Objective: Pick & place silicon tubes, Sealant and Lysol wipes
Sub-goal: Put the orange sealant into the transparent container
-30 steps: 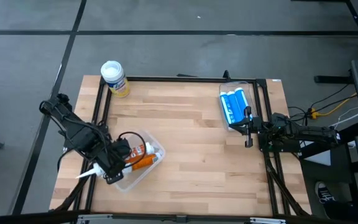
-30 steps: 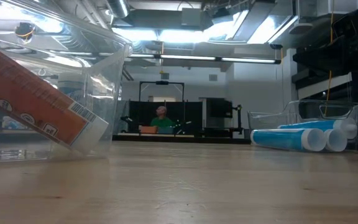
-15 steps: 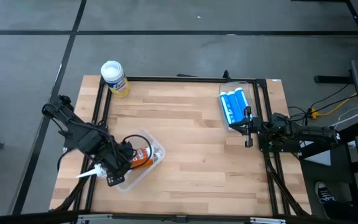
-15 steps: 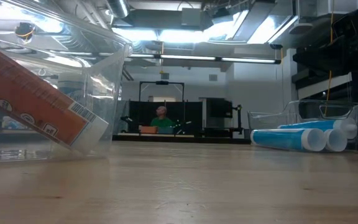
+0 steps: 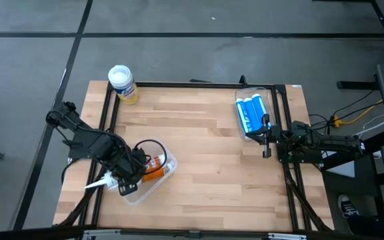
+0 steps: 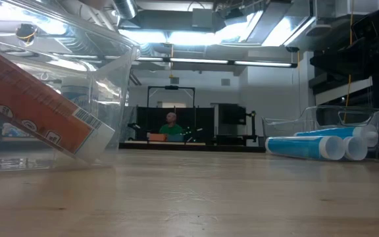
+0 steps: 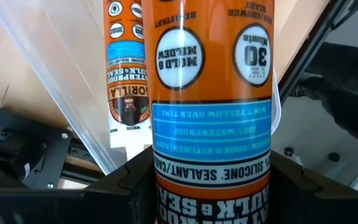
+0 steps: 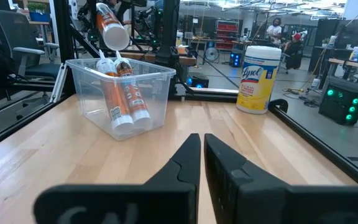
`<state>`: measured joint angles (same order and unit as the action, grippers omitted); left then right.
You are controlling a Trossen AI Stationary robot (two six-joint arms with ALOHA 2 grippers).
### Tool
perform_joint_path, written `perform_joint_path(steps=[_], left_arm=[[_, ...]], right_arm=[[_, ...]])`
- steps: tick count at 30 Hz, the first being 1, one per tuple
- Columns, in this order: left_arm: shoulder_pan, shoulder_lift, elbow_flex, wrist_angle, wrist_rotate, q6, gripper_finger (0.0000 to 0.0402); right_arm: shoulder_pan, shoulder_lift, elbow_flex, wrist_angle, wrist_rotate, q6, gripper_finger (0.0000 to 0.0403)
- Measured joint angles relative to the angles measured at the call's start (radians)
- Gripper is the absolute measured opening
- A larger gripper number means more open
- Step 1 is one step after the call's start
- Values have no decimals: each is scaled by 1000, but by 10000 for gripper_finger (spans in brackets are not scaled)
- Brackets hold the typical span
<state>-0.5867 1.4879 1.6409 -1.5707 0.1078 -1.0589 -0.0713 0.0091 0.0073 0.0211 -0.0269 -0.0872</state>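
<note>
Your left gripper (image 5: 122,181) was over the clear bin (image 5: 167,168) near the table's (image 5: 205,147) front left side. Its fingers were clamped on an orange sealant tube (image 7: 209,93). The tube's white nozzle (image 5: 97,182) stuck out past the bin toward the left edge. In the right wrist view you could see that held tube (image 8: 109,26) up in the air above the bin (image 8: 98,87). Two more orange tubes (image 8: 124,99) stood leaning inside the bin, nozzles up.

Your right gripper (image 8: 200,155) waited near the right side of the table, close to the other clear bin (image 5: 242,100). Its fingers were pressed together and held nothing. Three blue tubes (image 5: 252,113) lay side by side in that bin. In the low view they lay flat, with their white ends (image 6: 341,147) facing the camera.

The Lysol wipes (image 5: 121,83) stood upright at the far left corner of the table, right at the black frame. The yellow can with its white lid stood well apart from both bins and from both grippers.

A person (image 6: 170,127) in a green top sat far back in the room.
</note>
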Motion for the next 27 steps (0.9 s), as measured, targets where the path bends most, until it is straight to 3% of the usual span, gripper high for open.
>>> perform_joint_path(steps=[5,10,22,27], left_arm=[[9,0,-16,2,1,10,197],[21,0,-110,-3,71,30,197],[54,-4,-135,1,74,41,197],[82,-5,-198,1,101,65,197]], right_arm=[[0,0,0,0,0,0,25],[0,0,0,0,0,0,25],[0,0,0,0,0,0,25],[0,0,0,0,0,0,25]])
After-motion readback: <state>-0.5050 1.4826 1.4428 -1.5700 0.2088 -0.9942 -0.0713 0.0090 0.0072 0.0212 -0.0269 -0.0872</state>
